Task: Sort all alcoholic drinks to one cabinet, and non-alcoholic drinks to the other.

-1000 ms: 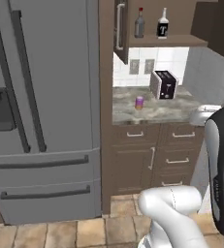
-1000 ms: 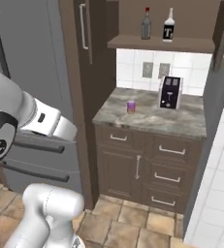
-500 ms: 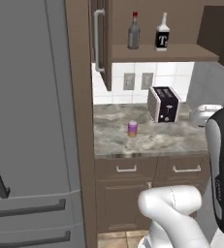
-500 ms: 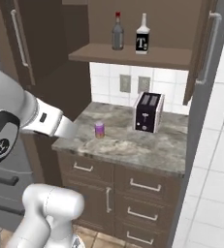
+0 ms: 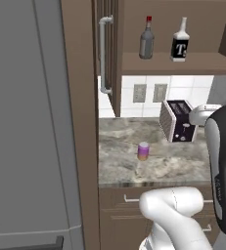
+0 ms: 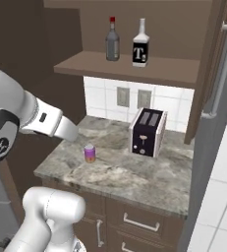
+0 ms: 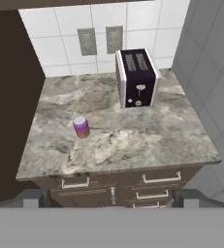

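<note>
A small purple can [image 5: 143, 151] with an orange-yellow lower band stands upright on the granite counter [image 5: 119, 161], left of the toaster; it also shows from the other side [image 6: 89, 153] and from the hand [image 7: 81, 126]. On the open upper cabinet's shelf [image 6: 134, 71] stand two bottles side by side: a rounded dark grey one with a red cap [image 5: 146, 39] [image 6: 112, 42] and a square one with a black label and pale neck [image 5: 180, 44] [image 6: 140, 47]. My gripper [image 7: 111, 197] is open and holds nothing, well back from the counter and above it, looking down at the can.
A black and silver toaster [image 5: 178, 121] [image 6: 147, 132] [image 7: 136, 77] sits at the back of the counter. The cabinet doors stand open, handles at left [image 5: 103, 53] and right [image 6: 223, 64]. A grey fridge [image 5: 26, 122] is at the left. Drawers [image 7: 147, 181] lie below the counter.
The whole picture has shifted and grown: the base has driven toward the counter and cabinet. The can, bottles and toaster stay put. The gripper stays open.
</note>
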